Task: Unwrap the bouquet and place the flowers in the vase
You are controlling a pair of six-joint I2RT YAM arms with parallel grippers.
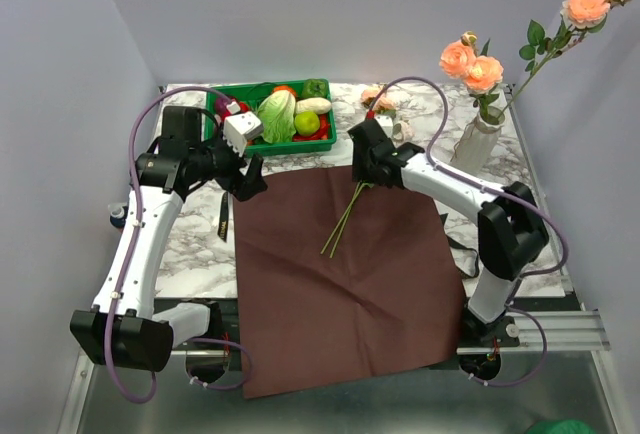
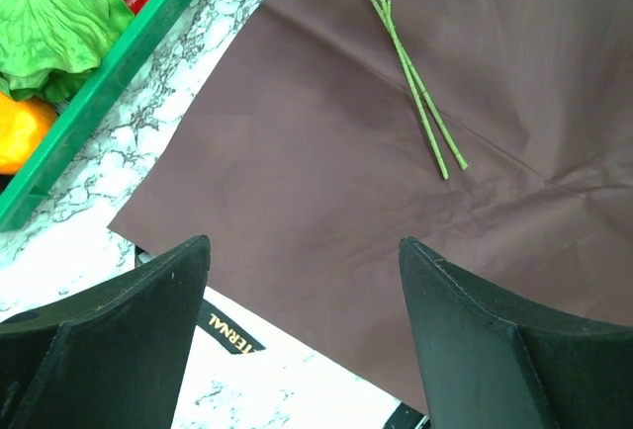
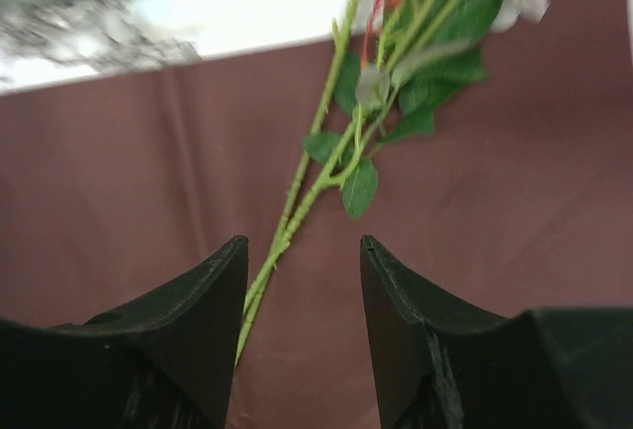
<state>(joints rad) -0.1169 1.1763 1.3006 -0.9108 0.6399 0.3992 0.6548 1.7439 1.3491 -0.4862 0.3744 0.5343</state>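
View of the marble desk (image 1: 190, 244): the dark red paper (image 1: 340, 274) is spread flat and two loose stems (image 1: 345, 219) lie on it.

The stems are thin and green, side by side, and they run from the middle of the paper toward its far edge, where their leaves and peach blooms (image 1: 378, 97) are. The right hand (image 3: 304, 246) is low over the leafy part, with its fingers apart. Both stems show between them and nothing is clamped. The left hand (image 2: 304, 246) hangs over the far-left corner of the paper with its fingers wide apart and holds nothing. The black ribbon (image 2: 232, 330) with gold letters lies on the desk just beside that corner. The green tray (image 1: 215, 119) of vegetables stands behind the left hand. The off-white vase (image 1: 478, 142) stands at the far right of the desk, with several peach flowers (image 1: 472, 64) upright in it.
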